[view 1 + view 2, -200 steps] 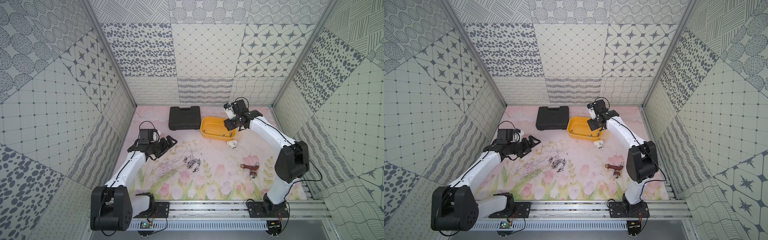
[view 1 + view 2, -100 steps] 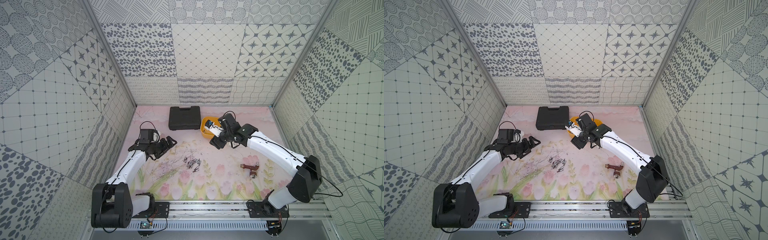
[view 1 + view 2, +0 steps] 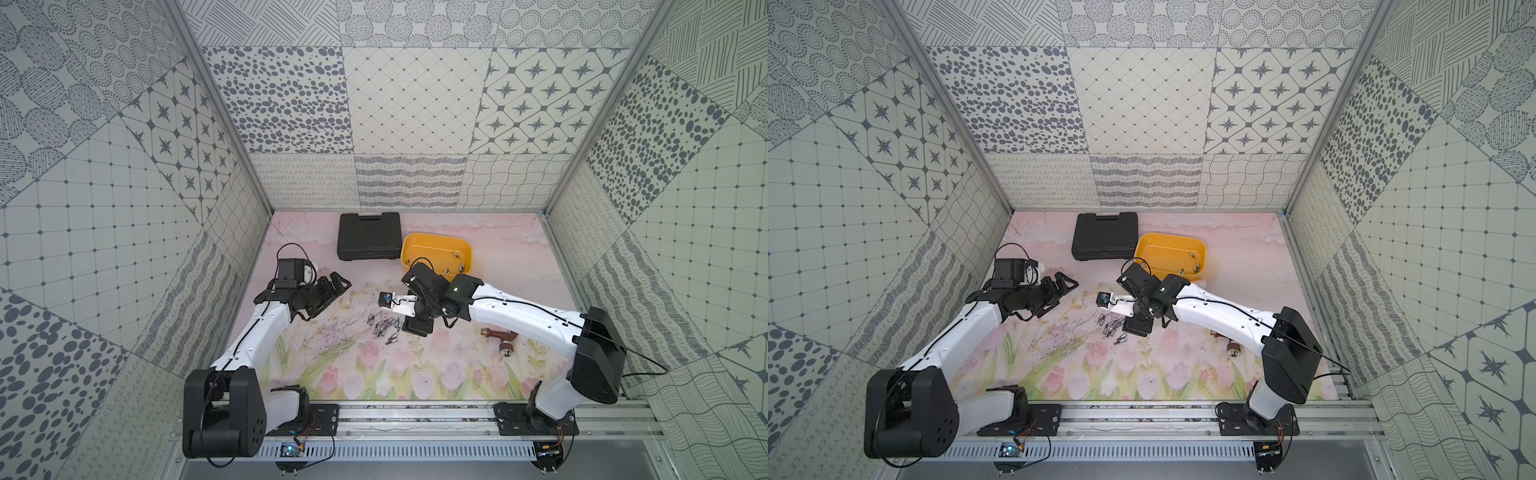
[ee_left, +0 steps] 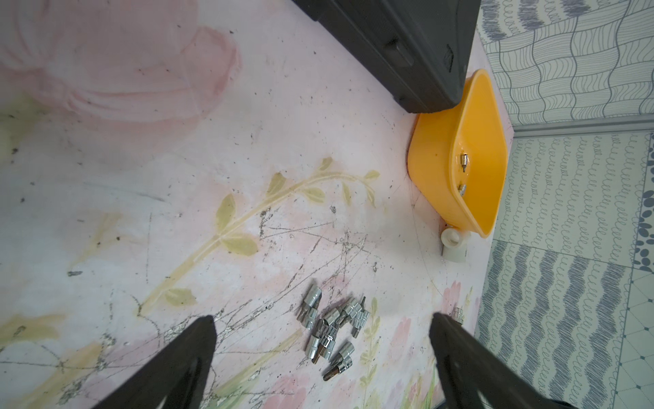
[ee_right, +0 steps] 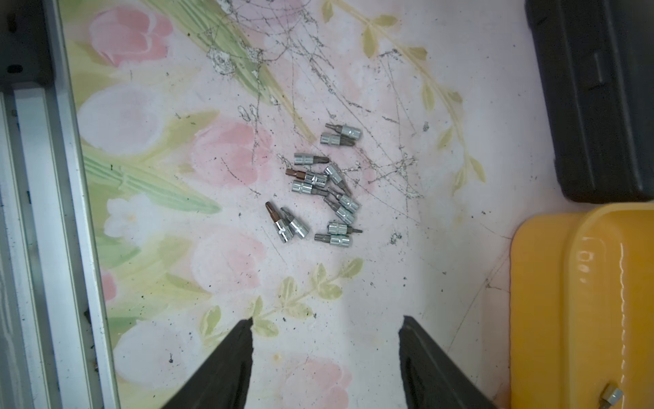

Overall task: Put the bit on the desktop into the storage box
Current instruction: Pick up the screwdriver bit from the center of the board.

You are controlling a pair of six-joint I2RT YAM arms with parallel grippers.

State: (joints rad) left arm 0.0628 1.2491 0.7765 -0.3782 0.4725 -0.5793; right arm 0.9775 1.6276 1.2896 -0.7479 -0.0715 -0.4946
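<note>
My right gripper (image 5: 326, 323) has swung from the box (image 3: 432, 252) back over the bits (image 5: 323, 184) heaped on the bench (image 5: 389, 269), released and empty. A few bits already lie in the box; another pick likely comes next.

Black tool case (image 3: 369, 236), reddish-brown tool (image 3: 500, 336), small white fitting (image 4: 454, 248), floral tabletop (image 3: 457, 374)

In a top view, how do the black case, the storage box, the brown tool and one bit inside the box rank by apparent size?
1. black case and storage box: they look alike, so not ranked.
2. brown tool
3. bit
</note>
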